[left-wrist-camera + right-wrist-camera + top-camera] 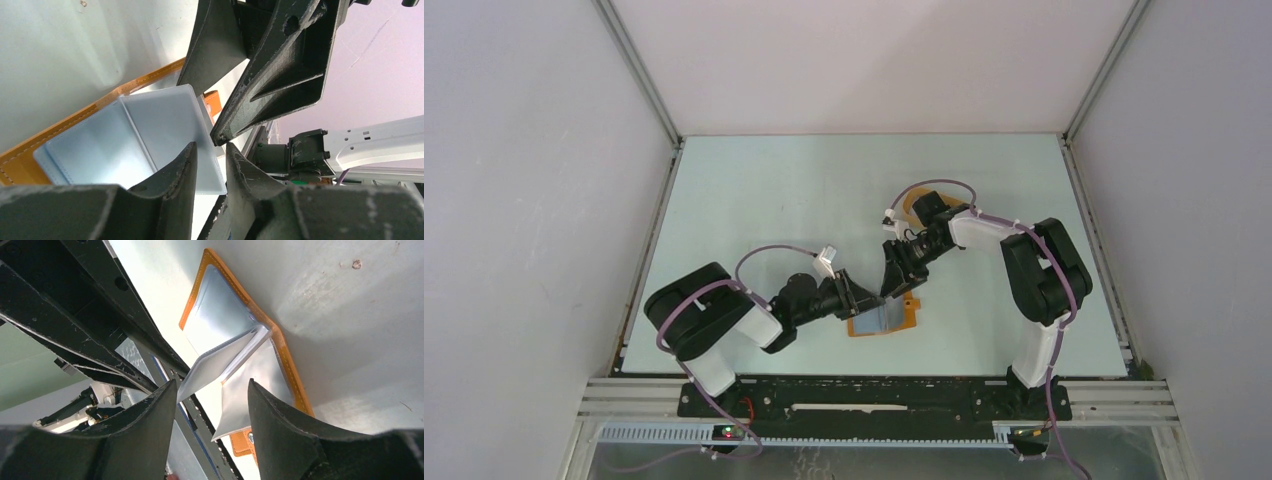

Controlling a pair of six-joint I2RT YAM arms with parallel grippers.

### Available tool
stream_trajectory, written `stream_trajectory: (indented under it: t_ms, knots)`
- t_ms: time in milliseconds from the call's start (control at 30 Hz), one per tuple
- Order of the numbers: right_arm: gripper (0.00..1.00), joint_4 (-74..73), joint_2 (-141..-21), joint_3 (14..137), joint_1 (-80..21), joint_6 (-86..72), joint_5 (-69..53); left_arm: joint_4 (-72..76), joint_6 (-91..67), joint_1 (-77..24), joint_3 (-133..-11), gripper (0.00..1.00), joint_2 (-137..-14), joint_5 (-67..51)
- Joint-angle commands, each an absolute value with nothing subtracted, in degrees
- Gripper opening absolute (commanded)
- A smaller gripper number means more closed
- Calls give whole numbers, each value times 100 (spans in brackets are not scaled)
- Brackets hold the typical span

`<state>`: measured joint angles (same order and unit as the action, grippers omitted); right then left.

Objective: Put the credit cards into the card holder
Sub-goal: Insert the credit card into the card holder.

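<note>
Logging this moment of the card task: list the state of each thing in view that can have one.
card holder: open, lying flat on the table.
pale sheet: tilted up from the holder's fold; card or sleeve, cannot tell.
left pincer: narrowly open, the sheet's edge in the gap.
right pincer: open, holding nothing, poised over the holder.
</note>
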<state>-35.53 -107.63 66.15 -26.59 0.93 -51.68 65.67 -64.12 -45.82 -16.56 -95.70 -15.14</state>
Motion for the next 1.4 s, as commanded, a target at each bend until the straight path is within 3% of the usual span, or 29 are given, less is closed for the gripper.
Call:
stream_trajectory:
  t_ms: [0,400,833,1367]
  knots:
    - [63,-3576,-10705,6689,-2637,88,-5396,6763,-6418,-4525,-1543,32,-9730,-1540]
    - [53,-3574,-10792,6690,-2654,51,-5298,6800,-6384,-4522,-1492,33,-9735,-1539]
    - [49,-3577,-10794,6688,-2681,44,-5097,6662,-6310,-4517,-1402,33,-9687,-1431]
    - [47,-3575,-10675,6688,-2678,94,-4844,3925,-5310,-4517,-1529,32,-8253,-709]
